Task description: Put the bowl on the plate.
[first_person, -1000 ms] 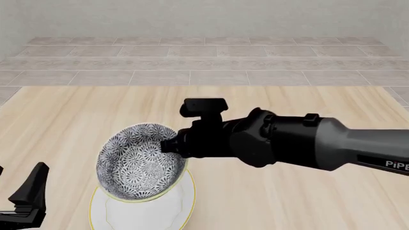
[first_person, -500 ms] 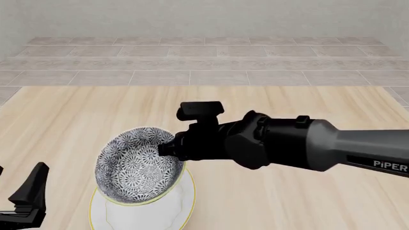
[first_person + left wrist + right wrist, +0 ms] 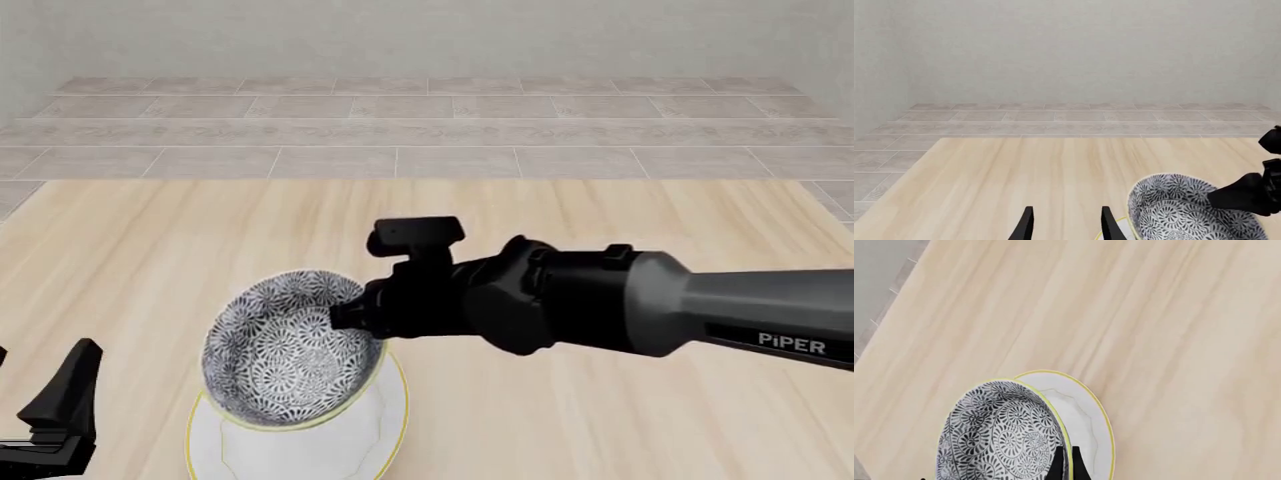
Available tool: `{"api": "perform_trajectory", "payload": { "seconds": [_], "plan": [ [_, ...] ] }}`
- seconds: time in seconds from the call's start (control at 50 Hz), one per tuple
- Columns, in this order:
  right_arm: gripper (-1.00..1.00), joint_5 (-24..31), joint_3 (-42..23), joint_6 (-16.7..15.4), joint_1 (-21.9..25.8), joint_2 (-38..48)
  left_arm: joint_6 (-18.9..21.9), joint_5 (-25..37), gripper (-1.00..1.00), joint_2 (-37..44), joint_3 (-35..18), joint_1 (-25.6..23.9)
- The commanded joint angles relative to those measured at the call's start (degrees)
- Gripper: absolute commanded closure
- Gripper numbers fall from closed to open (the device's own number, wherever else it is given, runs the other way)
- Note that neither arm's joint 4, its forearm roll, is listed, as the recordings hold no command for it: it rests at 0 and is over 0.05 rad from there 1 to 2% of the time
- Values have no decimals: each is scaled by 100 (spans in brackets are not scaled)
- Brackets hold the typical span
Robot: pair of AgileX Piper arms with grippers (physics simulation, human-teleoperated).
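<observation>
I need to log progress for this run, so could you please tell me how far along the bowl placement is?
Done: the right end effector has the bowl gripped by its rim, over the plate. In hand: the bowl hangs tilted and does not look settled on the plate. Left: seat it flat and release. The left end effector is open and idle.

Bright, even, sharp, shadowless renders

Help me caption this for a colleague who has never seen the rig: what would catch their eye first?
First, the patterned bowl, tilted and pinched at its rim by the right gripper, sitting over the white plate at the near left of the table. Next, the bulky dark right arm reaching in across the front view. The left gripper waits open at the near left, holding nothing.
</observation>
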Motion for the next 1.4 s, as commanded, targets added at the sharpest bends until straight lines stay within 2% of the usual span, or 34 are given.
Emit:
{"api": "perform_trajectory", "payload": {
  "seconds": [0.02, 0.26, 1.4],
  "plan": [
    [100, -52, -60, -1, 36, 119, 0, 0, -100, 0, 0, 0],
    [100, -61, -100, 54, 146, 215, 0, 0, -100, 0, 0, 0],
    [100, -337, 95, 126, 114, 487, 0, 0, -100, 0, 0, 0]
  ]
}}
